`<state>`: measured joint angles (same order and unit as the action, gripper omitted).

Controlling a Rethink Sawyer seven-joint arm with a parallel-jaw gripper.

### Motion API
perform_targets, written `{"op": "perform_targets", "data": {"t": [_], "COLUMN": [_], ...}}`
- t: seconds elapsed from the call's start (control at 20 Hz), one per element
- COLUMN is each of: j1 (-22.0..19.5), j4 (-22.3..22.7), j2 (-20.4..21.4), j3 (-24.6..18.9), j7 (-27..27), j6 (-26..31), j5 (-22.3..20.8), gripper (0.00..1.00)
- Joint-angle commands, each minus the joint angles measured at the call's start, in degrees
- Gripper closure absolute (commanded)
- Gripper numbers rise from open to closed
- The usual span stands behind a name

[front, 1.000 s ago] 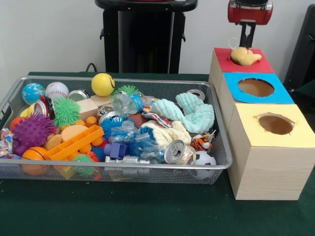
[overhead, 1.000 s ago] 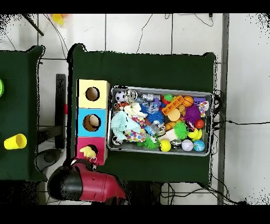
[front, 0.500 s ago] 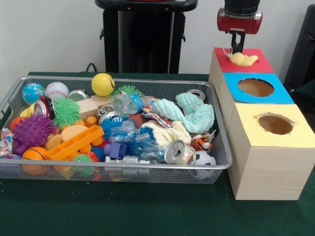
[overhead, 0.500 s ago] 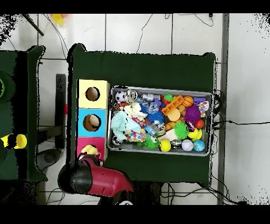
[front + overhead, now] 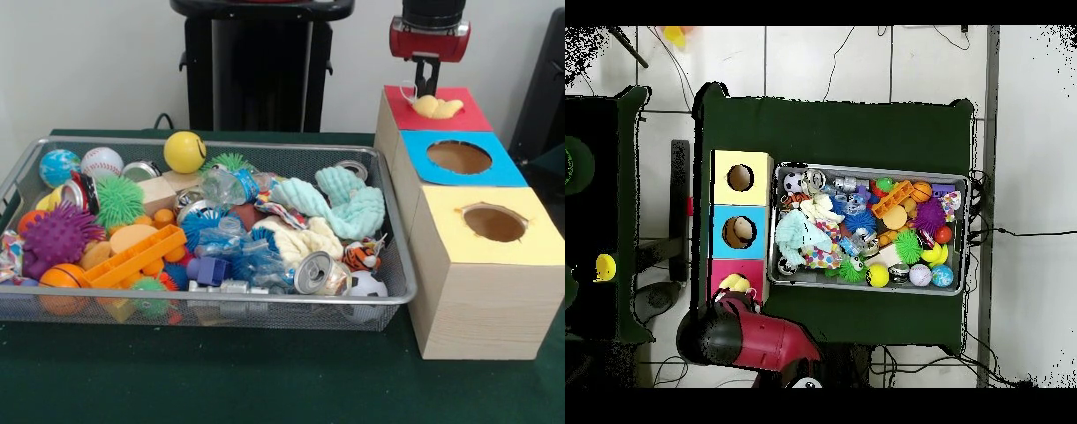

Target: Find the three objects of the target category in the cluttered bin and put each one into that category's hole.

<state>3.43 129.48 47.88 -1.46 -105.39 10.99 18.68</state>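
We log the gripper (image 5: pixel 427 87) first: it hangs directly above the red-topped box (image 5: pixel 459 117), its dark fingers (image 5: pixel 429 76) drawn close together and pointing down, their tips at or just over the yellow plush toy (image 5: pixel 437 107). We cannot tell whether the fingers grip the toy or merely meet it. The toy sits on the red top, covering that box's hole. In the overhead view we see the red arm (image 5: pixel 760 342) reaching over that same end of the box row.

Next in the row we list the blue-topped box (image 5: pixel 494 168), its round hole open, then the yellow-topped box (image 5: pixel 538 238), likewise open. All three stand touching one another just beside the wire mesh bin (image 5: pixel 221 305).

Bin contents, as we can make them out: a yellow ball (image 5: pixel 184 151) at the far rim, a baseball (image 5: pixel 101 162), a globe-printed ball (image 5: pixel 59 167), a purple spiky ball (image 5: pixel 58 237), a green spiky ball (image 5: pixel 118 200), an orange plastic tray piece (image 5: pixel 135 256), a mint-green cloth (image 5: pixel 349 205), a crushed can (image 5: pixel 313 272), a small tiger figure (image 5: pixel 363 255) and a soccer-patterned ball (image 5: pixel 365 286). The bin rests on the green table cloth (image 5: pixel 265 380).
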Motion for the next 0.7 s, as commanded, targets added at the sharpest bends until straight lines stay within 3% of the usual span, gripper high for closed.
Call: {"op": "perform_targets", "data": {"t": [0.05, 0.4, 0.7], "j1": [-1.39, 0.38, -0.01], "j4": [-4.84, -5.58, -6.32], "j2": [-3.31, -0.73, -1.40], "j3": [-6.33, -4.74, -6.43], "j7": [-9.61, -9.96, -10.11], "j6": [-6.73, -2.00, -2.47], "j5": [-0.35, 1.11, 1.72], "gripper": [1.00, 1.00, 1.00]}}
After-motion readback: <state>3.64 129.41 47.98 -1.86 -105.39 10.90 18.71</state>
